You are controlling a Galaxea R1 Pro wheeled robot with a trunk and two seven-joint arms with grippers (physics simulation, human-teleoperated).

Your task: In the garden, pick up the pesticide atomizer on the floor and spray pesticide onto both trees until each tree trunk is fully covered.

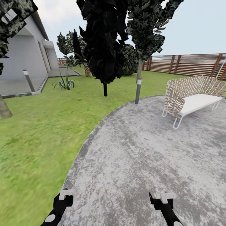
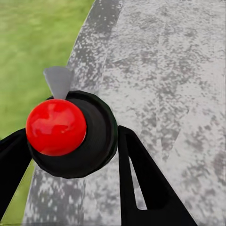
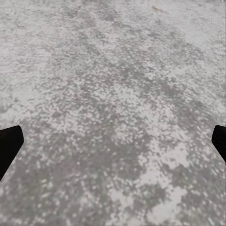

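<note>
From the head camera, the grey mottled floor (image 1: 147,150) spreads ahead as a rounded paved patch whose curved left edge meets the green lawn (image 1: 37,131). Both arms reach in at the near edge: the left gripper (image 1: 64,196) hangs over the paving close to that curved edge, the right gripper (image 1: 163,197) over bare paving further in; whether either pair of fingers is spread cannot be told here. At the far right edge of the paving stands a woven bench (image 1: 191,97) with a white seat. Two thin-stemmed dark-leaved trees (image 1: 105,47) rise from the lawn just past the far edge, with a white house (image 1: 22,53) on the left and a brown slat fence (image 1: 188,64) on the right. In the left wrist camera, black fingers (image 2: 141,183) flank a dark rounded body with a glossy red ball (image 2: 56,127) and a pale grey tab, apparently the pesticide atomizer (image 2: 94,141), pinched between them above the paving's edge by the grass. In the right wrist camera, the fingertips (image 3: 9,146) sit wide apart over bare paving, holding nothing.
</note>
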